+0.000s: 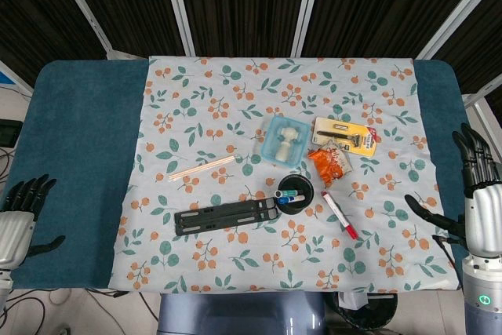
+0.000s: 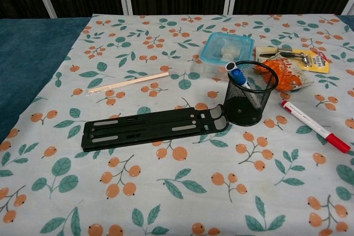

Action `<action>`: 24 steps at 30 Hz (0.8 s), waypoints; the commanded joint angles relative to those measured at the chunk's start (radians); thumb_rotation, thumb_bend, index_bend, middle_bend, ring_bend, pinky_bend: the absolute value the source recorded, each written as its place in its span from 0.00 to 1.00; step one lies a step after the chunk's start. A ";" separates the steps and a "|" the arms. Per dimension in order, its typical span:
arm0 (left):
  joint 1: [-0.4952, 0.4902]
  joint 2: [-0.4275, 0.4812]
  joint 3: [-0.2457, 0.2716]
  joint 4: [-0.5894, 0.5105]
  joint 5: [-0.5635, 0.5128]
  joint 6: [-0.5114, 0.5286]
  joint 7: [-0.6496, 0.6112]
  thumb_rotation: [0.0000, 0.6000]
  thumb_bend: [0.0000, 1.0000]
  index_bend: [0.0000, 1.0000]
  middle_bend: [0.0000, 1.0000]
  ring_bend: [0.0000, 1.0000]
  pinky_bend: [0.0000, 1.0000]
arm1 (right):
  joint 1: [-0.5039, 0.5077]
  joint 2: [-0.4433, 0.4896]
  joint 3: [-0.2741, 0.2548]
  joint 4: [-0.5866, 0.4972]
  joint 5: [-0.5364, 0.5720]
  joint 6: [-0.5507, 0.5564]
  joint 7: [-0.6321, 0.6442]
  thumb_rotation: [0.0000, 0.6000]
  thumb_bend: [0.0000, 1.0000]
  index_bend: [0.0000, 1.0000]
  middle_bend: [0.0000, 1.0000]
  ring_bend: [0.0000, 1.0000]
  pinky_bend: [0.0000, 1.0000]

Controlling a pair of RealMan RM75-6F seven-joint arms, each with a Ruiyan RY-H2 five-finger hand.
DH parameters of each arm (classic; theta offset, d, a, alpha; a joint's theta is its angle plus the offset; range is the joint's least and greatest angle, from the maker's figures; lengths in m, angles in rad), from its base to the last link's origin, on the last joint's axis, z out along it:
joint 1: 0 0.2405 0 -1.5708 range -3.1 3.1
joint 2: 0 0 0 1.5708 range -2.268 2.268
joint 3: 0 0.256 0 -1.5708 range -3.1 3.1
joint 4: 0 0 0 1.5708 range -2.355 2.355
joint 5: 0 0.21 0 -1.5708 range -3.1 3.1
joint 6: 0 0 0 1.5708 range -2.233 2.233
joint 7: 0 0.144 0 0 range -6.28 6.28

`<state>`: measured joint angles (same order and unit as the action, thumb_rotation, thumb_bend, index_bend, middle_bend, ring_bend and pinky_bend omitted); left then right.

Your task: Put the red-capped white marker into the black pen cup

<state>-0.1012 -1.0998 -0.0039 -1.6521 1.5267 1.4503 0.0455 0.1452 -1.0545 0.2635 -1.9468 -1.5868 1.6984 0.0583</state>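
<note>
The red-capped white marker [image 1: 339, 215] [image 2: 315, 126] lies flat on the floral cloth, just right of the black mesh pen cup [image 1: 296, 194] [image 2: 251, 99]. The cup stands upright and holds a blue-capped marker. My left hand [image 1: 21, 217] hovers at the table's left edge with fingers spread and nothing in it. My right hand [image 1: 471, 194] hovers at the right edge, fingers apart and empty, well right of the marker. Neither hand shows in the chest view.
A black flat stand [image 1: 229, 217] [image 2: 152, 127] lies left of the cup. Behind the cup sit a clear blue-rimmed box [image 1: 285, 140] [image 2: 227, 50], an orange snack packet [image 1: 330, 165] [image 2: 285, 74] and a yellow carded razor [image 1: 346, 134]. A pair of chopsticks [image 1: 201, 168] [image 2: 129, 83] lies at left.
</note>
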 commanded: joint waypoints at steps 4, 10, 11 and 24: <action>0.000 0.001 -0.001 0.001 -0.001 0.001 -0.003 1.00 0.00 0.00 0.00 0.00 0.00 | 0.000 -0.002 0.000 -0.002 -0.002 0.003 -0.002 1.00 0.06 0.00 0.00 0.00 0.17; -0.001 0.000 0.000 0.001 0.001 -0.001 0.002 1.00 0.00 0.00 0.00 0.00 0.00 | -0.003 0.002 0.000 -0.005 -0.009 0.009 0.001 1.00 0.06 0.00 0.00 0.00 0.17; 0.000 0.000 -0.001 0.000 0.000 0.000 0.001 1.00 0.00 0.00 0.00 0.00 0.00 | -0.003 0.002 -0.001 -0.006 -0.009 0.008 0.002 1.00 0.06 0.00 0.00 0.00 0.17; -0.002 -0.001 -0.001 -0.001 -0.002 -0.003 0.006 1.00 0.00 0.00 0.00 0.00 0.00 | -0.004 0.003 -0.007 -0.005 -0.017 0.006 0.001 1.00 0.06 0.00 0.00 0.00 0.17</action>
<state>-0.1029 -1.1009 -0.0048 -1.6536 1.5245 1.4473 0.0517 0.1417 -1.0515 0.2568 -1.9516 -1.6042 1.7044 0.0597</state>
